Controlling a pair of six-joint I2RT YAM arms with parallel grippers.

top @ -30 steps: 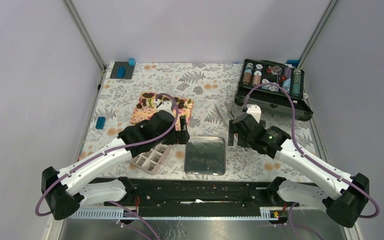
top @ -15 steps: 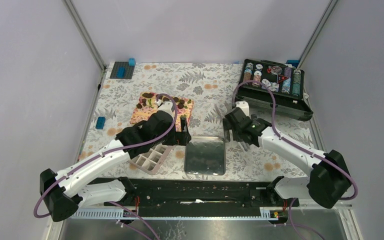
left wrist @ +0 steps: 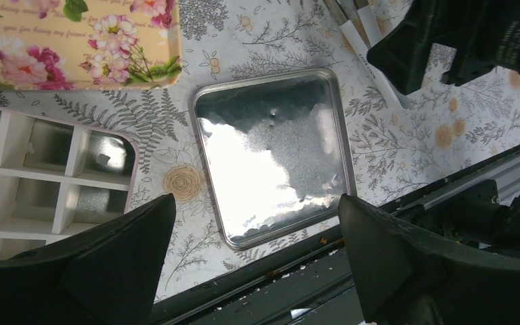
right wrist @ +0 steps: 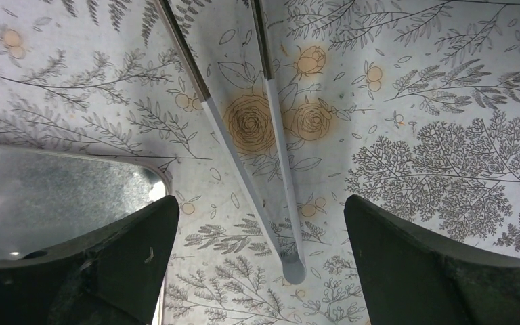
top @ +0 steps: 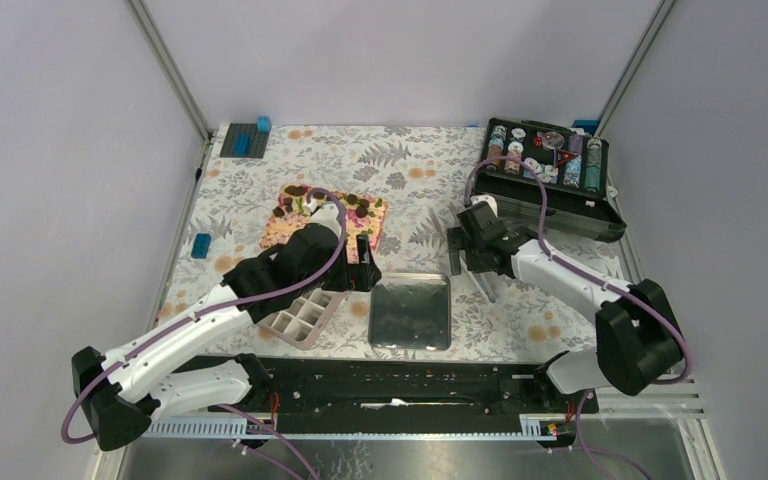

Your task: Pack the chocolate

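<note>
Since 1 s ago: right arm has come down. The right gripper [top: 472,262] has shifted slightly left and farther from the base. Left arm barely changed.

Right jaws spread wide, holding nothing, hanging over the tongs [right wrist: 281,169]. The tongs lie on the cloth just right of the tin [top: 410,312].

Left gripper [left wrist: 256,203]: jaws spread wide, holding nothing, above the tin, beside the pink box [left wrist: 40,169].

Chocolate [top: 363,209] sits on the floral tray [top: 278,232], beyond the left gripper.
</note>
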